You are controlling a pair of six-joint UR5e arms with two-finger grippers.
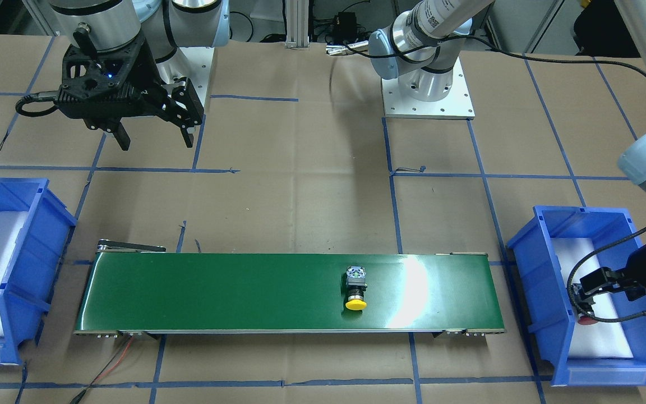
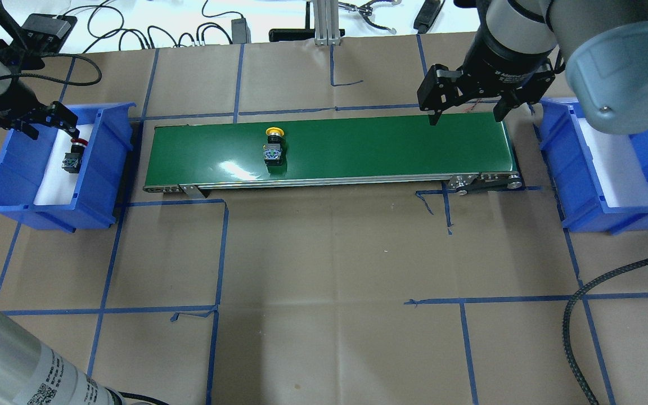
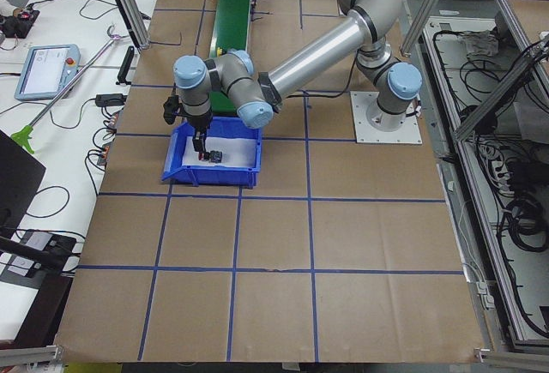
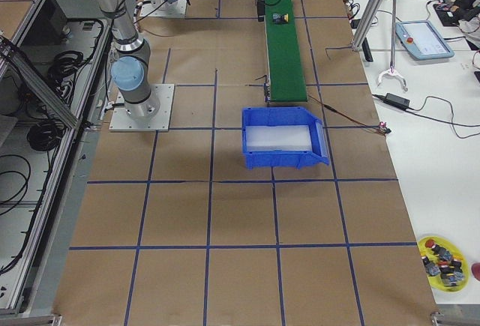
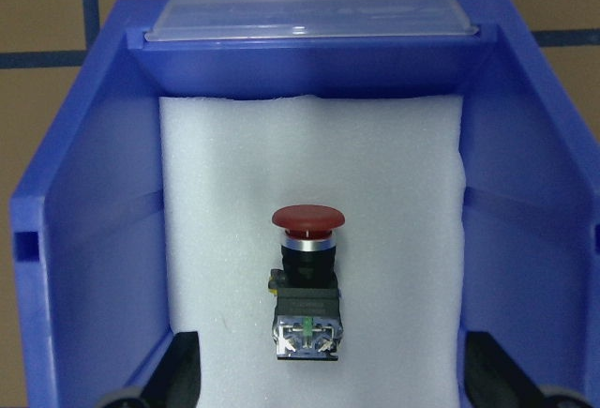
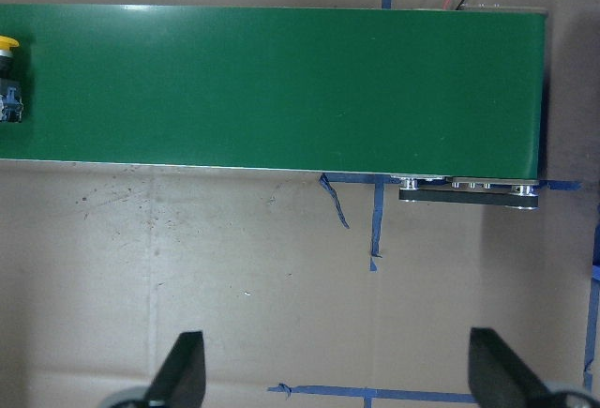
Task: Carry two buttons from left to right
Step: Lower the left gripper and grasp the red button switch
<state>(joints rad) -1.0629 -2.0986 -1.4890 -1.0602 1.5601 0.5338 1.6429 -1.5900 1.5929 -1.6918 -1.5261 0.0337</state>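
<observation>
The yellow-capped button [image 1: 356, 287] lies on its side on the green conveyor belt [image 1: 216, 292], a little toward the robot's left of its middle. It also shows in the overhead view [image 2: 274, 147] and at the left edge of the right wrist view [image 6: 7, 80]. The red-capped button [image 5: 307, 281] lies on white foam in the left blue bin [image 2: 107, 163]. My left gripper [image 2: 53, 128] is open above it, its fingers [image 5: 183, 370] on either side of the button's rear block. My right gripper [image 2: 464, 116] is open and empty, hanging over the table on my side of the belt.
The right blue bin [image 2: 560, 169], lined with white foam, stands just past the belt's right end. The belt's roller bracket [image 6: 469, 192] sticks out at that end. Brown paper with blue tape lines covers the table [image 2: 324, 270]. Cables lie along the far edge.
</observation>
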